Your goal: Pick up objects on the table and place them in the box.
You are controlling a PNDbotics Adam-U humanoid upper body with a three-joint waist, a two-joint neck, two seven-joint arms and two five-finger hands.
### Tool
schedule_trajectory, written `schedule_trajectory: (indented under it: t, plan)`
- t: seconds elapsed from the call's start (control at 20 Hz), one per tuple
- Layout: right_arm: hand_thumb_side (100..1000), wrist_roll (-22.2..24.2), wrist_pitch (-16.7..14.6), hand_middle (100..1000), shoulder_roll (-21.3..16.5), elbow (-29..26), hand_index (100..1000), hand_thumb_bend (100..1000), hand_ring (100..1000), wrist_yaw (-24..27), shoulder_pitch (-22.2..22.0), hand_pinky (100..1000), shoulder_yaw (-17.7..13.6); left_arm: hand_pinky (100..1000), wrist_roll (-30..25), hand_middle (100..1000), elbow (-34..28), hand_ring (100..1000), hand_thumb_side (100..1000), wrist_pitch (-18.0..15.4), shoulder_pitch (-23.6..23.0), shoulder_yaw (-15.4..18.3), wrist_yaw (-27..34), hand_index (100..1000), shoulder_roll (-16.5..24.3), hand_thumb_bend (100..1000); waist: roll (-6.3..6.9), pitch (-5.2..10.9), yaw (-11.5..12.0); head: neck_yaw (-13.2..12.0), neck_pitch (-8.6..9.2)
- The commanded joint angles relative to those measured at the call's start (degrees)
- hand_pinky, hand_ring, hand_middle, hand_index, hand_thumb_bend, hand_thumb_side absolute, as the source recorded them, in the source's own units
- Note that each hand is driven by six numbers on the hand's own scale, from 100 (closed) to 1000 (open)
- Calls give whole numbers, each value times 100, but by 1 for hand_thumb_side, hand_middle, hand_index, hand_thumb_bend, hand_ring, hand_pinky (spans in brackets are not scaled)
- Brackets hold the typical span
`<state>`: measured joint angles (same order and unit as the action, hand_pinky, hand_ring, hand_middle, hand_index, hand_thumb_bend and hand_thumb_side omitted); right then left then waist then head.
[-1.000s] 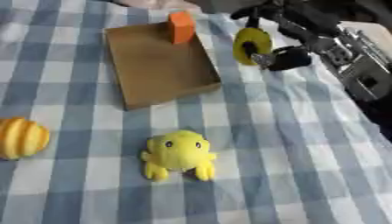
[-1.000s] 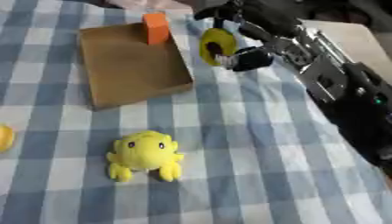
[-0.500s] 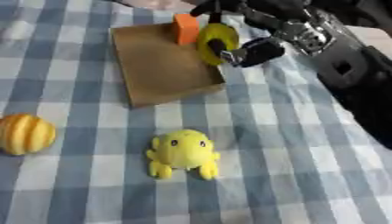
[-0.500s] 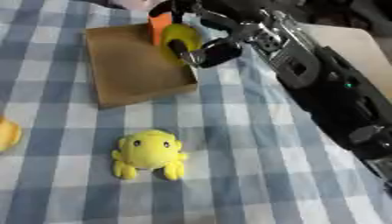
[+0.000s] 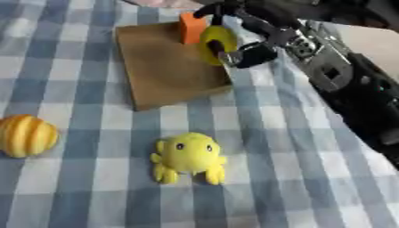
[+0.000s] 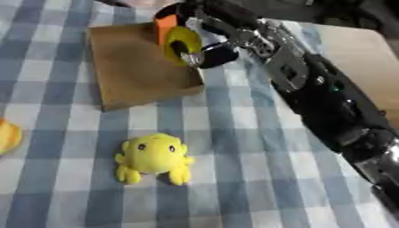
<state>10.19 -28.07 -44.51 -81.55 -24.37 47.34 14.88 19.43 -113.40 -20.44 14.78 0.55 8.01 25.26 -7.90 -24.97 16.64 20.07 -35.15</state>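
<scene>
since the earlier frame, right robot hand, fingers clamping the chunky, light yellow object across its middle, is carrying it over the box near the counter's far edge.

Orange-striped croissant cut off at left edge.

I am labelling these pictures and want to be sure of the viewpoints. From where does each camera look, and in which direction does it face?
Left eye view: sits in the robot's head, looks down at the blue checked tablecloth; the black right arm enters from the upper right, its right hand holding a chunky, rounded yellow object over the brown cardboard box.
Right eye view: beside it in the head, same downward look; more of the right arm shows.
Both share the box, an orange block and the yellow plush toy; the yellow striped croissant shows more fully in the left.
</scene>
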Motion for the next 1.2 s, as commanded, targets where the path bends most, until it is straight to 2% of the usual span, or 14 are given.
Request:
schedule_trajectory:
  t: [0.05,0.35,0.5,0.7,0.95,1.2]
  plan:
    - [204,-16,-80,433,-83,18,637,100,644,-83,46,721,-13,985,-34,726,-119,763,650,-12,59,12,25,868,97,100,68,100,11,21,81]
    - [198,283,-214,496,-61,-65,699,100,691,-110,-66,736,135,986,-38,726,-119,763,652,-7,50,12,15,868,77,100,90,82,-7,14,74]
    - [198,368,-216,601,-64,-123,742,100,750,-151,-88,757,155,986,-47,727,-119,763,653,-6,56,8,19,868,74,100,88,82,-10,5,73]
    - [212,541,-34,758,-78,-98,822,100,836,-556,-114,799,131,987,-43,727,-119,763,653,-3,42,14,18,868,71,100,82,94,-19,-16,62]
    - [226,657,123,838,-70,-100,883,100,896,-1015,-146,835,112,987,-48,727,-119,764,653,5,44,13,27,868,70,100,79,115,-47,-43,51]
    - [226,703,153,852,-70,-124,902,100,908,-1092,-158,842,104,987,-47,726,-119,764,651,1,36,18,36,868,73,100,89,142,-60,-58,44]
